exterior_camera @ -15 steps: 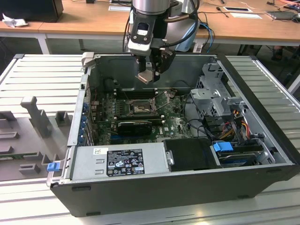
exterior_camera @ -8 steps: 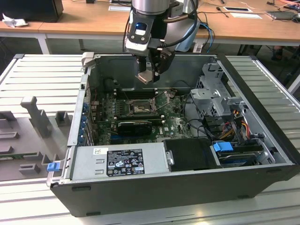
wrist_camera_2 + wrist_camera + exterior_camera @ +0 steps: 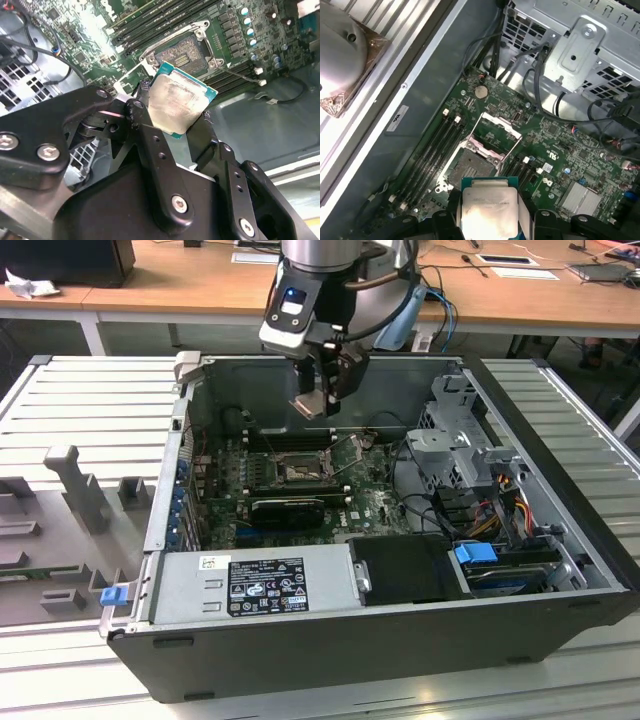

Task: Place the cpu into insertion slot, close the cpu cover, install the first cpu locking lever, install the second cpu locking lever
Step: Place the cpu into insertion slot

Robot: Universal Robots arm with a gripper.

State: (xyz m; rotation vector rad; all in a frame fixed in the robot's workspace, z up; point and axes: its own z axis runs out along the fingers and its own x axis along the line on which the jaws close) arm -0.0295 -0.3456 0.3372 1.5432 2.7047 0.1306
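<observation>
Silvery-beige cpu [image 3: 180,102] clamped by its edges in our hand [image 3: 171,111], over the open computer case [image 3: 300,660].
In the exterior view we hang at about twelve o'clock from the bare insertion slot [image 3: 300,472]; the cpu cover [image 3: 501,126] stands raised.

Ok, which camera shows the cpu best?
The second wrist view: the cpu shows most of its metal top and green edge, held in the gripper. The first wrist view catches part of it; the exterior view shows it far off.
</observation>
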